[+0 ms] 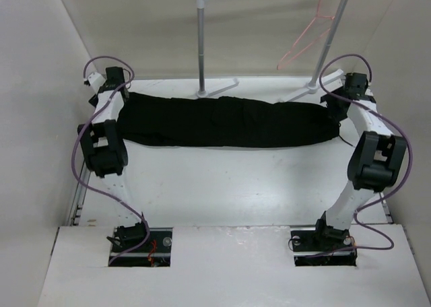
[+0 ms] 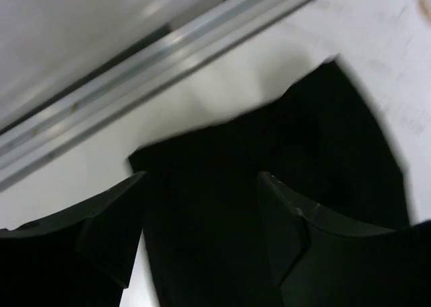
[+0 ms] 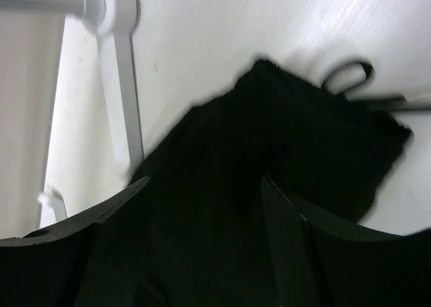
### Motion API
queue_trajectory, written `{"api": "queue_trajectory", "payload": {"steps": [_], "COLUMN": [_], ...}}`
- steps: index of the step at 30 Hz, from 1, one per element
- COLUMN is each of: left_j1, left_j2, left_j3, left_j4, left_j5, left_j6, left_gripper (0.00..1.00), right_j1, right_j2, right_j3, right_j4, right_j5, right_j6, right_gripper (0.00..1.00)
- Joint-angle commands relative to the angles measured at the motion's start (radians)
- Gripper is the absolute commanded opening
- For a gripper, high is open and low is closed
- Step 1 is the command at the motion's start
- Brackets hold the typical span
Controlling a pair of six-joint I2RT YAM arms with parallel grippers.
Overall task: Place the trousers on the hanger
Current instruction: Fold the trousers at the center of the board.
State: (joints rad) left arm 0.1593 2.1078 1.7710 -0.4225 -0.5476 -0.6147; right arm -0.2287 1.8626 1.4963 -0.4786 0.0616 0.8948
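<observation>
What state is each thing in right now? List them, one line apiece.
rack: standing upright at the far side of the table
hanger: hanging from the rack's crossbar, empty
trousers: lying stretched out flat on the table, not hung
left gripper: open, over the trousers' left end
right gripper: open, over the trousers' right end
drawstring: looped loose on the table
</observation>
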Motion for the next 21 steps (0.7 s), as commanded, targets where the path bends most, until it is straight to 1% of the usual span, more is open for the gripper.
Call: {"api": "queue_trajectory", "payload": {"steps": [1, 2, 3, 4, 6, 7, 8, 9, 10, 13, 15, 17, 21], "left_j1": [-0.023, -0.028, -0.028, -0.027, -0.010, 0.012, 0.033, 0.056, 0.073, 0.113, 0.121, 0.130, 0.136], "left_j2": [-0.273, -0.313, -0.345, -0.371, -0.413, -0.425, -0.430, -0.428, -0.422, -0.391, -0.367, -0.335, -0.267], "left_j3": [-0.256, -0.331, -0.397, -0.454, -0.551, -0.594, -0.626, -0.651, -0.665, -0.693, -0.702, -0.697, -0.670], "left_j4": [0.112, 0.122, 0.129, 0.137, 0.174, 0.215, 0.247, 0.273, 0.289, 0.321, 0.369, 0.395, 0.404], "left_j5": [0.047, 0.081, 0.121, 0.167, 0.259, 0.305, 0.348, 0.380, 0.405, 0.445, 0.463, 0.472, 0.480], "left_j6": [-0.034, -0.060, -0.086, -0.115, -0.158, -0.164, -0.175, -0.189, -0.209, -0.258, -0.261, -0.267, -0.272], "left_gripper": [0.64, 0.64, 0.65, 0.66, 0.69, 0.70, 0.72, 0.72, 0.73, 0.73, 0.73, 0.73, 0.73], "right_j1": [0.009, 0.006, 0.005, 0.005, 0.004, 0.004, 0.004, 0.004, -0.002, -0.042, -0.063, -0.077, -0.100], "right_j2": [-0.190, -0.230, -0.267, -0.299, -0.362, -0.387, -0.399, -0.401, -0.401, -0.399, -0.399, -0.390, -0.294], "right_j3": [-0.164, -0.223, -0.276, -0.327, -0.421, -0.459, -0.485, -0.504, -0.519, -0.554, -0.568, -0.573, -0.555], "right_j4": [0.113, 0.133, 0.152, 0.172, 0.198, 0.207, 0.218, 0.221, 0.225, 0.242, 0.248, 0.252, 0.270], "right_j5": [0.012, 0.006, 0.000, -0.009, -0.031, -0.040, -0.048, -0.060, -0.074, -0.115, -0.128, -0.126, -0.126], "right_j6": [-0.027, -0.022, -0.019, -0.019, -0.017, -0.014, -0.017, -0.023, -0.025, -0.022, -0.022, -0.027, -0.036], "right_gripper": [0.69, 0.67, 0.60, 0.49, 0.17, 0.12, 0.12, 0.15, 0.20, 0.53, 0.66, 0.71, 0.71]}}
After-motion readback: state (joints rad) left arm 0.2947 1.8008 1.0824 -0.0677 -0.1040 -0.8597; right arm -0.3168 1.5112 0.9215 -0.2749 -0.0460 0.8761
